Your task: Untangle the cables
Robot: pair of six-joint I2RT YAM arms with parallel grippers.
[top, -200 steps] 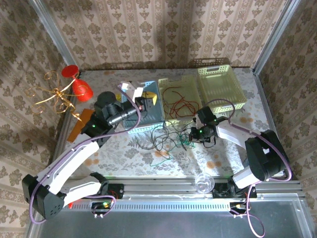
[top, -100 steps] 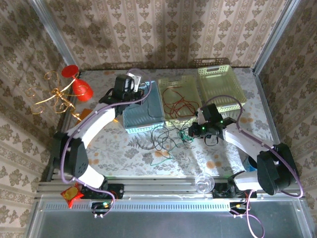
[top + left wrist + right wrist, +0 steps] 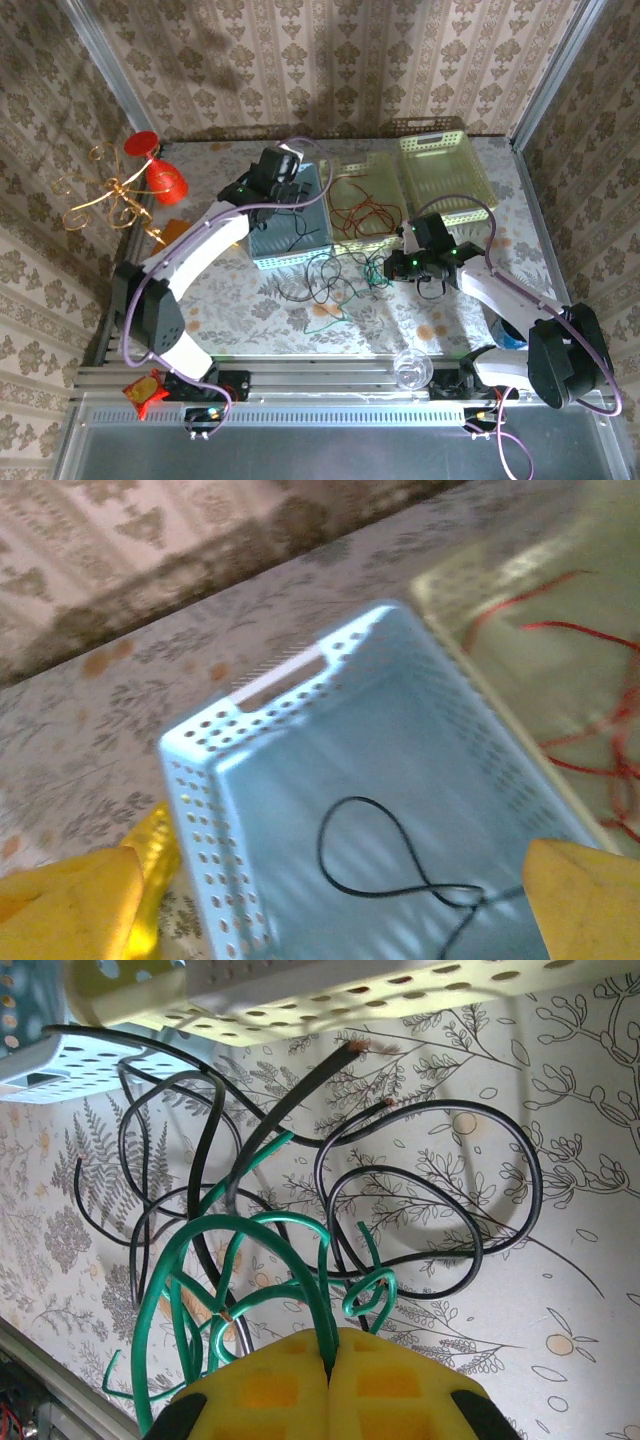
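Note:
A loose black cable (image 3: 372, 868) lies in a loop on the floor of the blue basket (image 3: 200, 780), also seen as the black cable (image 3: 301, 231) in the blue basket (image 3: 262, 238) from above. My left gripper (image 3: 330, 910) hovers over it, open, with its yellow fingers (image 3: 70, 900) far apart. Red cables (image 3: 358, 212) rest in the pale yellow basket (image 3: 392, 172). On the table a tangle of black cables (image 3: 500, 1160) and green cable (image 3: 250, 1230) spreads out. My right gripper (image 3: 330, 1355) is shut on a green strand, at the tangle's right side (image 3: 397, 266).
A second yellow basket (image 3: 468, 158) stands at the back right. A red cup (image 3: 166, 181) and a gold wire stand (image 3: 105, 195) sit at the left edge. A clear glass (image 3: 410, 369) stands near the front rail.
My left gripper has opened above the blue basket and a black cable now lies inside it. The left arm moved down. The right gripper stayed shut on the green cable.

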